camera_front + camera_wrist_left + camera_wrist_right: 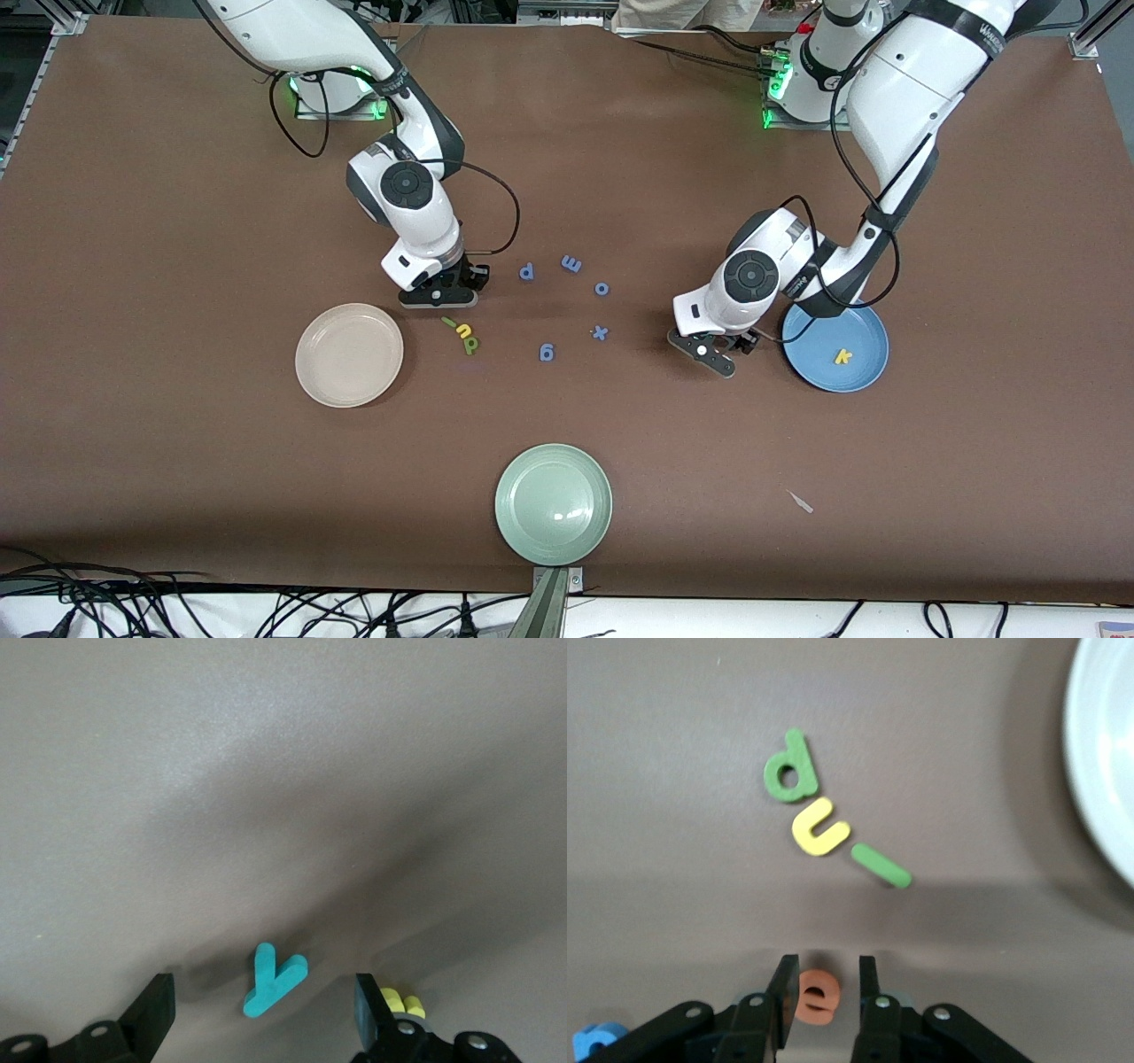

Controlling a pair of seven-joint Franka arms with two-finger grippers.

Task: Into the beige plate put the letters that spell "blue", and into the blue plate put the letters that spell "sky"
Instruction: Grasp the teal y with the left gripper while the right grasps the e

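right gripper (824, 979) part open over small orange foam "e" (815, 996) by round beige plate (349, 354) | left gripper (263, 1010) spread, straddling teal foam "y" (273, 980) beside round blue plate (834, 347) holding yellow "k" (842, 356)

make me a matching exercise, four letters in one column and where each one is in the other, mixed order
Things:
1. yellow k
2. orange e
3. teal y
4. yellow u

Places:
A. under the right end effector's fingers
B. on the table, between green d and green l
C. in the blue plate
D. on the table, between the left end effector's open fingers

Pairs: 1-C, 2-A, 3-D, 4-B
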